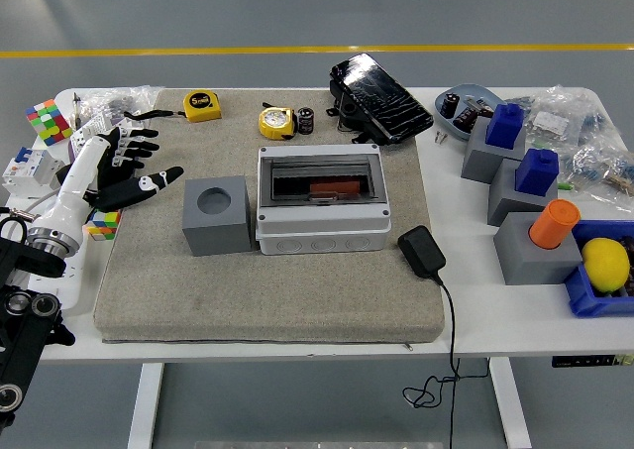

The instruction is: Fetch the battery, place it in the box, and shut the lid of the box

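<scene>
A small black cylindrical battery (305,121) stands on the grey mat next to a yellow tape measure (277,123), behind the box. The grey box (322,229) sits mid-mat; its dark tinted lid (322,179) lies flat over it and an orange-red thing shows through. My left hand (124,171) is at the mat's left edge, fingers spread and empty, well left of the box and the battery. My right arm is not in view.
A grey block with a round hole (215,215) touches the box's left side. A black adapter (421,252) with a cable lies at its right. Behind are a black device (381,97), a second tape measure (202,104) and a bowl of batteries (464,105). Grey and blue blocks (515,162) stand at the right, puzzle cubes (44,122) at the left.
</scene>
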Tool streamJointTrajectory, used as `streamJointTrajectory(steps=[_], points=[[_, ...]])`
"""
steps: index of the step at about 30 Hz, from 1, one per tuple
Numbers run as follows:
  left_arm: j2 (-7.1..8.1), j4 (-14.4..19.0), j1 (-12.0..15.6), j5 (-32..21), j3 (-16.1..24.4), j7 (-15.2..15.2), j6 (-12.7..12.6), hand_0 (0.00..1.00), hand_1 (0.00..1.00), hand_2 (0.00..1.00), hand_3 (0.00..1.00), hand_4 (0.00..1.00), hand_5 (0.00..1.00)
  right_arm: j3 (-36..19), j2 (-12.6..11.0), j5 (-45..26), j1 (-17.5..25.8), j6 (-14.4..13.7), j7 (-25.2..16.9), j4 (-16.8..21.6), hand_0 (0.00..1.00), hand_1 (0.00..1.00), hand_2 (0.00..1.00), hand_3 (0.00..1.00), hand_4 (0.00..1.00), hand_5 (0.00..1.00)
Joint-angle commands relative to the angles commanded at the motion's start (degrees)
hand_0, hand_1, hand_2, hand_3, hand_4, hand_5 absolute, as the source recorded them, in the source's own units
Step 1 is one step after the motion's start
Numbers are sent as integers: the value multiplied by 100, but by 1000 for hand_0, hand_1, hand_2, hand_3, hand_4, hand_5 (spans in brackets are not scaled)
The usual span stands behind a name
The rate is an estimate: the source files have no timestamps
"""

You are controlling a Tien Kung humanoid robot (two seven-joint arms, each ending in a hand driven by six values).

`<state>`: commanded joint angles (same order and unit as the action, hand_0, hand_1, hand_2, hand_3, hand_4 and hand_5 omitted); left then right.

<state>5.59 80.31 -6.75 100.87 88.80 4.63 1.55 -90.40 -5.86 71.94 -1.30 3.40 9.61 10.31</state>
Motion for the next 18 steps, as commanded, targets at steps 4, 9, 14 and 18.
streamJointTrajectory(steps=[4,9,14,18], points=[[4,4,-33,-10,-24,11,-2,560,669,663,708,998,403,-53,-4,18,1,-5,6,0,784,760,757,771,998,681],[9,19,-40,-18,-40,13,-2,558,669,663,708,998,402,-30,-27,-33,-10,-7,-31,0,784,760,757,771,998,682],[20,20,-37,-16,-51,8,2,556,669,663,708,998,400,-15,-23,-48,-11,-2,-37,0,783,760,757,770,998,682],[1,31,-34,-16,-34,5,2,559,669,663,707,998,398,-23,-14,-28,-3,-2,-29,0,782,758,755,770,998,681]])
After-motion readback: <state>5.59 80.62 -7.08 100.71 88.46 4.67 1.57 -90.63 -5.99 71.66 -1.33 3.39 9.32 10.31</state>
